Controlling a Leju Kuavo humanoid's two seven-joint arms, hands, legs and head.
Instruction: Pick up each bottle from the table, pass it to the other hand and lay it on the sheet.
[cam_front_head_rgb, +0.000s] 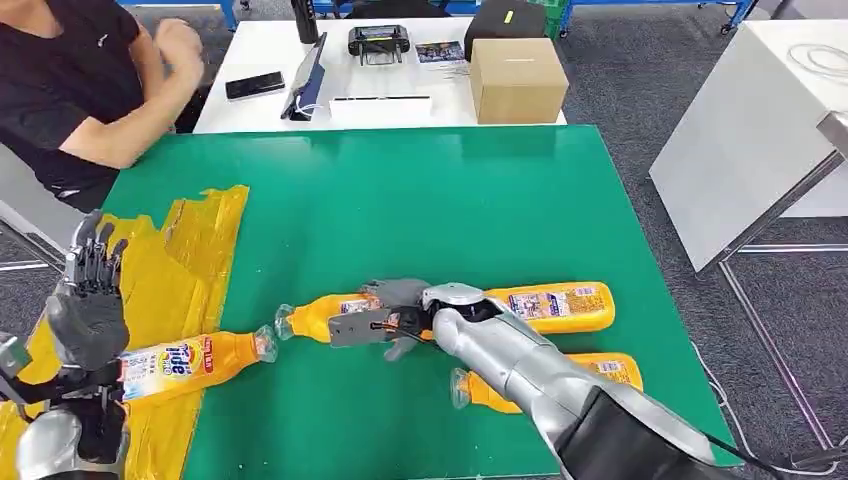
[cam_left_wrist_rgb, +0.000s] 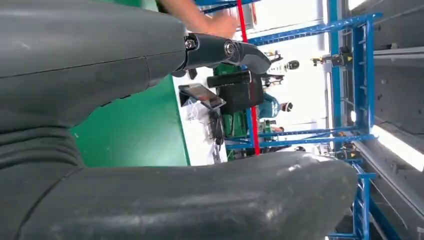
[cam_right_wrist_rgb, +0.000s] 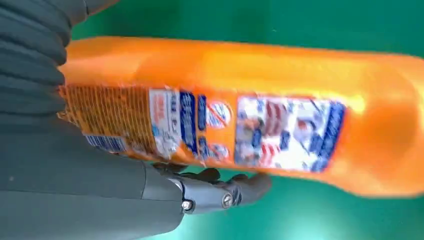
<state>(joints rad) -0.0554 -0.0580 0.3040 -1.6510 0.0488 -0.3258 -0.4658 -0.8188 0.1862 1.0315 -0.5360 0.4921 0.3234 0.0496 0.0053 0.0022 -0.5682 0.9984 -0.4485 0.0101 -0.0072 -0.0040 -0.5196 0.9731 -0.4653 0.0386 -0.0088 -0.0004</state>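
Note:
An orange bottle (cam_front_head_rgb: 318, 316) lies on the green table (cam_front_head_rgb: 420, 200), cap toward the yellow sheet (cam_front_head_rgb: 190, 250). My right hand (cam_front_head_rgb: 392, 314) lies over its middle and grips it; in the right wrist view the thumb (cam_right_wrist_rgb: 220, 192) curls under the labelled bottle (cam_right_wrist_rgb: 250, 85). A second orange bottle (cam_front_head_rgb: 552, 305) lies just behind my right wrist, and a third (cam_front_head_rgb: 610, 370) is partly hidden under the forearm. A Tide-labelled bottle (cam_front_head_rgb: 190, 362) lies on the sheet. My left hand (cam_front_head_rgb: 88, 300) is raised over the sheet's near left part, fingers spread, holding nothing (cam_left_wrist_rgb: 100, 50).
A person in a black shirt (cam_front_head_rgb: 70, 90) sits at the table's far left corner with a hand raised. Behind the green table stands a white table with a cardboard box (cam_front_head_rgb: 517, 78) and a phone (cam_front_head_rgb: 255, 85). Another white table (cam_front_head_rgb: 760, 130) stands at the right.

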